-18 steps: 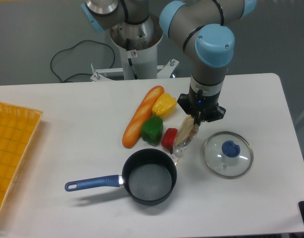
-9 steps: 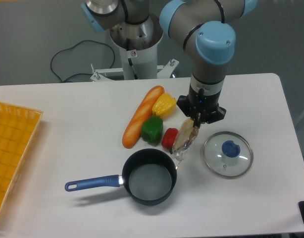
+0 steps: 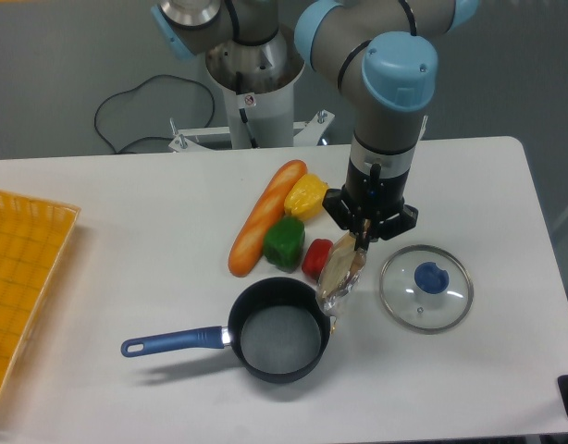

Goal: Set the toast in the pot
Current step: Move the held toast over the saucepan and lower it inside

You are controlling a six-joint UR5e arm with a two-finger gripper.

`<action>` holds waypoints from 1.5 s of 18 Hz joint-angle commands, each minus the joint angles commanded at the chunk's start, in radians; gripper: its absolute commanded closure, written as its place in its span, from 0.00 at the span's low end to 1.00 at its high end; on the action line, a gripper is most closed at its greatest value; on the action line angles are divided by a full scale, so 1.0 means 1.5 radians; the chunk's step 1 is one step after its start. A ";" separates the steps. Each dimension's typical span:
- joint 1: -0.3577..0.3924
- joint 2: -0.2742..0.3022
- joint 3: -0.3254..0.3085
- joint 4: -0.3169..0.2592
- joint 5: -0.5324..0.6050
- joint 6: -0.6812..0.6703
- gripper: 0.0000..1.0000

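Note:
The toast [image 3: 340, 274], a tan slice in crinkly clear wrap, hangs edge-down from my gripper [image 3: 362, 240], which is shut on its top edge. Its lower end is just above the right rim of the pot [image 3: 280, 330], a black saucepan with a grey inside and a blue handle pointing left. The gripper is above and to the right of the pot's opening.
An orange baguette [image 3: 265, 216], a yellow pepper [image 3: 307, 195], a green pepper [image 3: 284, 243] and a red piece [image 3: 316, 258] lie just behind the pot. A glass lid with a blue knob [image 3: 426, 286] lies to the right. A yellow basket [image 3: 20, 277] sits at the left edge.
My gripper has moved a little to the left and toward the pot with the toast in it. The toast's lower end now hangs over the pot's right rim.

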 joint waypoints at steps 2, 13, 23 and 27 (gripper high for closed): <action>-0.001 -0.002 0.000 0.025 -0.020 -0.026 1.00; -0.040 -0.036 -0.011 0.127 -0.089 -0.116 1.00; -0.053 -0.051 -0.050 0.197 -0.102 -0.113 1.00; -0.062 -0.065 -0.064 0.238 -0.110 -0.112 1.00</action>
